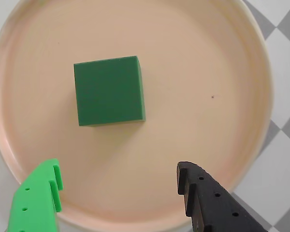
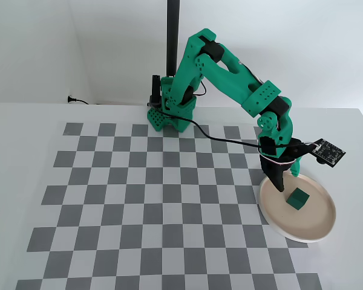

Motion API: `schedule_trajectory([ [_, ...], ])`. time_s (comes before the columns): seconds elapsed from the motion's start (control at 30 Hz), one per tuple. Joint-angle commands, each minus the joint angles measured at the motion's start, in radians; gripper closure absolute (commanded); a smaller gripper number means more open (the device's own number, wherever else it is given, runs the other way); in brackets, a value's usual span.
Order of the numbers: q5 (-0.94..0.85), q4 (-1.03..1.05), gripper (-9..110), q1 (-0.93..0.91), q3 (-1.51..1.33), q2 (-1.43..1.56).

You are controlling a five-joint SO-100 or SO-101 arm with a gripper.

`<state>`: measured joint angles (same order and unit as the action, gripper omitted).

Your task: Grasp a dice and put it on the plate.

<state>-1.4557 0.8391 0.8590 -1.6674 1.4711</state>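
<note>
Worktop [image 2: 139, 205]: white with a grey-and-white checker mat; in the fixed view the arm's base stands at the far edge, near the middle, and the action sits by the right edge of the checker mat.

Fingers [image 1: 118, 186]: spread wide apart and holding nothing; in the wrist view the bright green one is at lower left, the black one at lower right, with bare plate between them.

Dice [image 1: 109, 90]: lying flat on the plate's floor, a little left of its centre in the wrist view, clear of both fingers (no contact visible).

Plate [image 2: 272, 220]: near the right edge of the worktop, towards the front; it overlaps the checker mat's right border.

Step in hand: as I judge it, the release is done and what remains is the retreat.

How to do it well: lift straight up before swinging away, keeping the fingers apart, so neither tip clips the dice or drags on the rim.

Risk: a sideways pull could nudge the dice or shift the plate (the fingertips appear to hang low over the plate).
</note>
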Motion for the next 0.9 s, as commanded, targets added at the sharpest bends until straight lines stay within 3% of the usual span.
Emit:
schedule_trajectory([
  [0.0,-0.005,0.123,81,-0.021,0.104,0.247],
  [0.33,0.017,0.430,85,-0.120,0.043,0.629],
  [0.5,-0.018,0.408,87,-0.238,-0.150,0.882],
  [0.7,-0.018,0.419,104,-0.442,-0.267,1.002],
  [0.87,-0.044,0.259,106,-0.609,-0.537,1.170],
])
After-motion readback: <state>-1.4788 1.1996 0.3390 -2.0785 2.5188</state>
